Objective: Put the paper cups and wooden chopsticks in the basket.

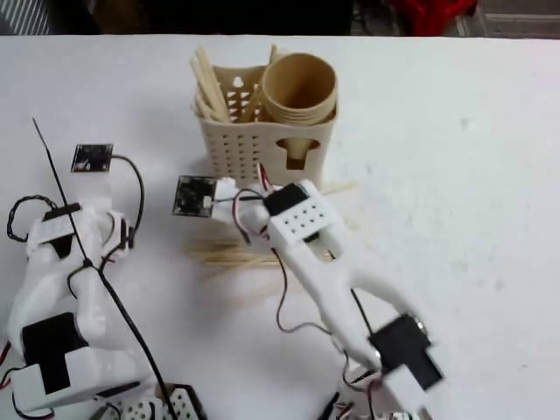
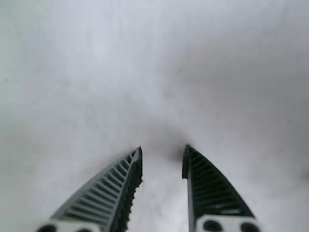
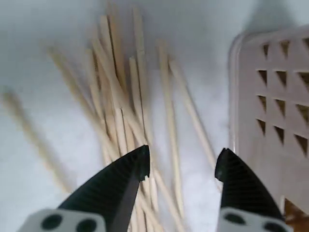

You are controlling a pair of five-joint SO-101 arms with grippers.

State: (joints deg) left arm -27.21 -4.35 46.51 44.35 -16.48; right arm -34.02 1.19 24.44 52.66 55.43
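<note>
The high view takes in the whole layout. The basket [image 1: 262, 144] stands toward the far middle of the table [image 1: 455, 131], with stacked paper cups [image 1: 300, 87] in one side and a bundle of chopsticks [image 1: 210, 83] leaning upright in the other. The loose chopsticks [image 1: 229, 254] lie flat on the table just in front of the basket, partly under the right arm [image 1: 324, 271], which stretches over them toward the basket's front wall. The left arm [image 1: 61, 289] sits folded, well off to the side.

The right wrist view shows what that arm's body hides from above. The right gripper [image 3: 181, 164] has its fingers spread wide apart over the loose chopsticks [image 3: 120, 111], and the basket's perforated wall [image 3: 270, 96] is just beside one finger.

The left wrist view shows the left gripper [image 2: 161, 162] with its fingers a little apart above bare table [image 2: 145, 72].
</note>
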